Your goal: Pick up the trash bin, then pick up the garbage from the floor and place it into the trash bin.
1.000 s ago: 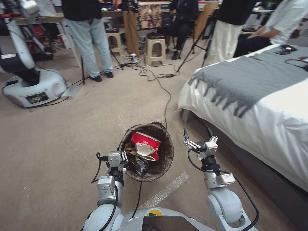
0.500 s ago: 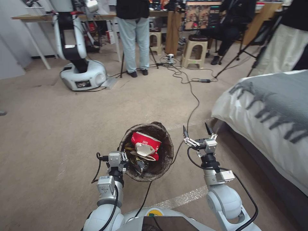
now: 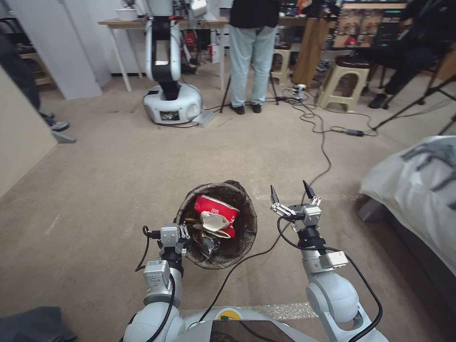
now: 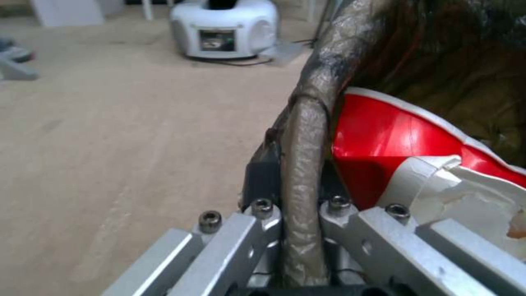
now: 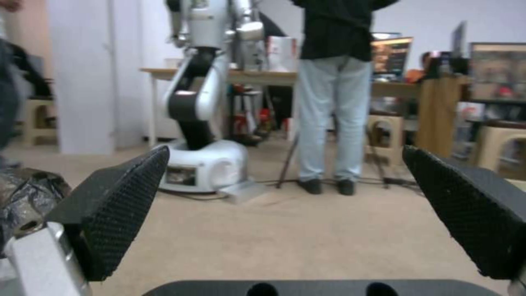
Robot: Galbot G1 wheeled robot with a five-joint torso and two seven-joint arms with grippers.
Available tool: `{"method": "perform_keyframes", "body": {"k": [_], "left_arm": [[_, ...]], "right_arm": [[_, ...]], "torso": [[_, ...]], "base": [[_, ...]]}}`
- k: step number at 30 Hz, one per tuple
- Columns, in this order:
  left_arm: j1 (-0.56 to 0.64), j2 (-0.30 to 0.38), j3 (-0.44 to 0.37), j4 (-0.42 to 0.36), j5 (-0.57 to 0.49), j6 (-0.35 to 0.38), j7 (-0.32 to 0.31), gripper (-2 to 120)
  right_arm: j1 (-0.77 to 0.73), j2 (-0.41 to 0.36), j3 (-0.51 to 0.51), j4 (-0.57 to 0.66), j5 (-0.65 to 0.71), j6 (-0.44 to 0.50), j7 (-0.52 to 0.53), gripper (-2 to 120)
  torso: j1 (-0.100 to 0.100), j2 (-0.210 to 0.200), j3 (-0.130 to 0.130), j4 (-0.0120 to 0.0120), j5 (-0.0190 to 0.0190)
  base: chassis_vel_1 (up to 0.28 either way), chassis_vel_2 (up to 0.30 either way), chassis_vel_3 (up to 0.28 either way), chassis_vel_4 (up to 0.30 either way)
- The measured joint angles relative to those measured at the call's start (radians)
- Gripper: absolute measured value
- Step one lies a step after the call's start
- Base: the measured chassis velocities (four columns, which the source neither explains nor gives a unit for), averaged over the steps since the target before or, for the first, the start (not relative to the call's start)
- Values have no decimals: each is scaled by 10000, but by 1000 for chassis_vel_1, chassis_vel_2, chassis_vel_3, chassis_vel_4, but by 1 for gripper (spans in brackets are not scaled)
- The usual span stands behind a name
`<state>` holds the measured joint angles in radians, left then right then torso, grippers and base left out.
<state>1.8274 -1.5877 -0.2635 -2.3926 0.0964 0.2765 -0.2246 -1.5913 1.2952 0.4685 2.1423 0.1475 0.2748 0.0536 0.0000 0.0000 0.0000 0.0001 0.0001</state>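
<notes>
The left gripper [image 3: 183, 236], arm reaching forward, is clamping the left rim of the trash bin [image 3: 237, 247], holding it above the carpet [image 3: 95, 190] with red-and-white garbage [image 3: 214, 209] inside, while the right gripper [image 3: 290, 192] beside it is pointing ahead, spread wide, gripping nothing.

Beige carpeted floor [image 3: 109, 190] carries a black cable [image 3: 324, 156] and another robot's white base [image 3: 172, 105].

The bin [image 3: 216, 223] wore a brown-black liner; inside, red-and-white wrappers [image 3: 214, 209] — the carpet [image 3: 118, 180] was tan, a cable [image 3: 323, 152] black.
</notes>
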Motion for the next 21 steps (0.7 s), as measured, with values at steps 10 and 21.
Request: {"method": "perform_keyframes", "body": {"k": [10,21], "left_arm": [[0,0,0,0,0,0,0,0],[0,0,2,0,0,0,2,0]], "right_arm": [[-13,12,-14,5,-14,0,-12,100],[-14,4,-13,59,-18,5,-47,100]], "torso": [[0,0,0,1,-1],[0,0,0,-5,-1]], "base": [[112,118,121,127],[48,46,31,35]]}}
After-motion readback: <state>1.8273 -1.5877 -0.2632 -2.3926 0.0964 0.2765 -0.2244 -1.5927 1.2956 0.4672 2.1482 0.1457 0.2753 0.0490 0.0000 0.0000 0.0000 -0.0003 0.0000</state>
